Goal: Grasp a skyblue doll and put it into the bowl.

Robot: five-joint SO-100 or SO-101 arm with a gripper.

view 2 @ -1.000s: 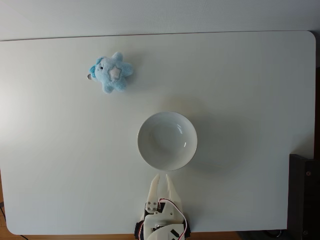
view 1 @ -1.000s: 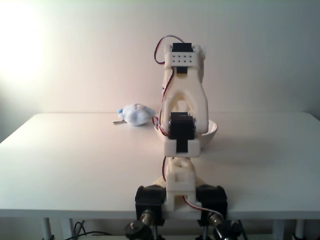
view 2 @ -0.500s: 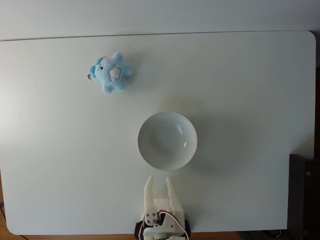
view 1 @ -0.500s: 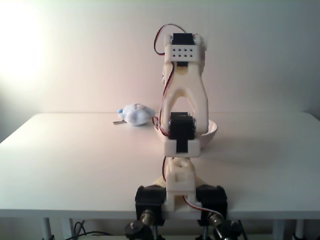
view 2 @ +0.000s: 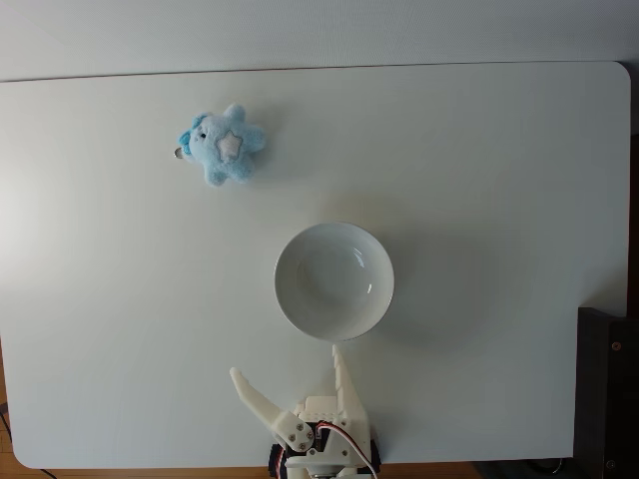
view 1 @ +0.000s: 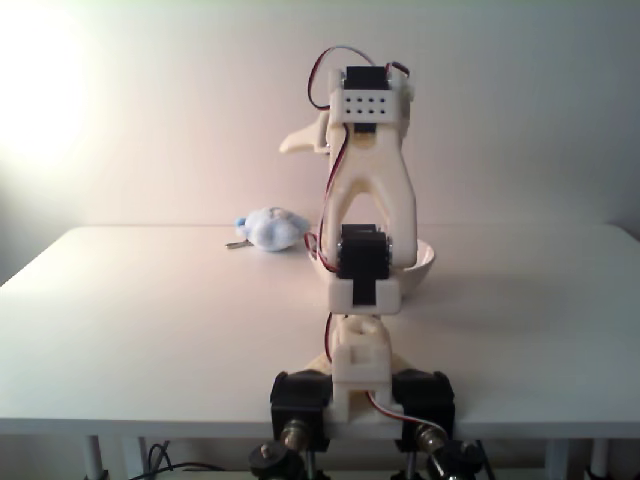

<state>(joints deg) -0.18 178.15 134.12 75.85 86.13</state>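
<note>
The skyblue doll point(view 2: 223, 146) lies on the white table at the far left, star-shaped with a pale star patch and a small dark ring at its left; in a fixed view it shows as a pale-blue lump point(view 1: 270, 229) behind the arm. The white bowl point(view 2: 333, 280) stands empty at the table's middle; the arm hides most of the bowl point(view 1: 422, 260) from the front. My gripper point(view 2: 290, 364) hovers near the table's front edge, just short of the bowl, wide open with nothing between its fingers. One finger point(view 1: 300, 140) juts left of the arm.
The white table point(view 2: 479, 180) has broad bare room on the right and at the far side. A dark block point(view 2: 607, 389) stands past the table's right edge. The arm's base point(view 1: 360, 395) is clamped at the front edge.
The gripper has opened wide: its left finger swung out to the left. The arm has barely shifted. Doll and bowl have not moved.
</note>
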